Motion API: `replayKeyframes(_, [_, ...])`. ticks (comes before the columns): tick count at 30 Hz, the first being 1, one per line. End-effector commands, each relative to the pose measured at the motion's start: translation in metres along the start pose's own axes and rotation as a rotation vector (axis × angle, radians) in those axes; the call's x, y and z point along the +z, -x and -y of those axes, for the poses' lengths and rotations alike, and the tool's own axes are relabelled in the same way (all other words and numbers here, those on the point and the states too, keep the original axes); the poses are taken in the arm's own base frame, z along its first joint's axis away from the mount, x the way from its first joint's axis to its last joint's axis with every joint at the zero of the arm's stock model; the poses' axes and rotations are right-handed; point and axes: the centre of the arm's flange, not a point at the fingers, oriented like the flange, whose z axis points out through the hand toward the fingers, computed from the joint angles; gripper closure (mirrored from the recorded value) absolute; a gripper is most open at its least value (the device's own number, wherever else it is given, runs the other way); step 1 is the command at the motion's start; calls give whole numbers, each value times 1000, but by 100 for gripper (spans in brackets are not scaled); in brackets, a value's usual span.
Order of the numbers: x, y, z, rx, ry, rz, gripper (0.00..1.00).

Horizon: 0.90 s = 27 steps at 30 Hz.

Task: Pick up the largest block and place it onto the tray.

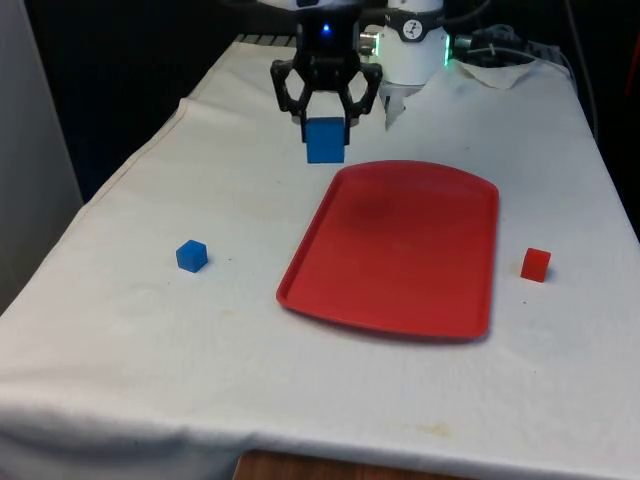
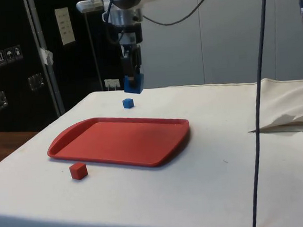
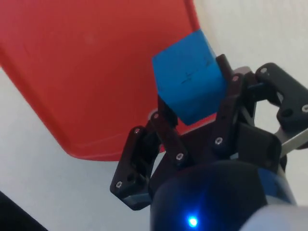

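A large blue block (image 1: 325, 140) hangs in the air with my gripper (image 1: 325, 122) shut on it, near the far corner of the red tray (image 1: 400, 245) on the front view's left. From the side, the large blue block (image 2: 133, 83) and gripper (image 2: 132, 73) hover well above the table, beyond the tray (image 2: 122, 139). In the wrist view the blue block (image 3: 190, 90) sits between the black fingers (image 3: 166, 127), with the tray (image 3: 96, 67) below.
A small blue cube (image 1: 192, 256) lies on the cloth at the front view's left of the tray, also seen as the small blue cube (image 2: 128, 103). A small red cube (image 1: 535, 264) rests on the tray's other side, the same red cube (image 2: 78, 170).
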Motion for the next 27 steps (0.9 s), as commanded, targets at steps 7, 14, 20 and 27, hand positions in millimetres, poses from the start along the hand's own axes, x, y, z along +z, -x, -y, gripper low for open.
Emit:
replayKeyframes(7, [0, -15, 25, -4, 16, 2, 100])
replayKeyframes(14, [5, -29, 44, -7, 20, -3, 100])
replayKeyframes(20, [22, -38, 56, -9, 23, 0, 100])
replayKeyframes(27, [43, -47, 69, -4, 25, -7, 100])
